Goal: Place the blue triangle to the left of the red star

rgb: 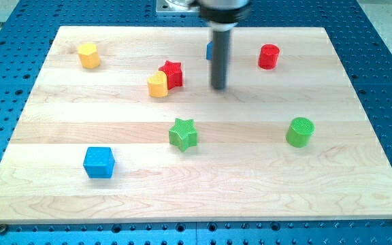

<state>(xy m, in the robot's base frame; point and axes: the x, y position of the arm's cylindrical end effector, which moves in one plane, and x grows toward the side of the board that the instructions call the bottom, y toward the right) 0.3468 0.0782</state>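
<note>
Blue triangle (209, 50): only a sliver shows at the view's top, mostly hidden behind my rod, so its shape is not readable. My tip (219, 88) sits just below it, right of the red star (172, 73). No fingers on this rig, just the bare rod. Red star touches a yellow block (157, 85) at its lower left. Elsewhere on the worktop (359, 170): yellow block (88, 55), red cylinder (269, 56), green star (183, 133), green cylinder (300, 131), blue cube (99, 162).
</note>
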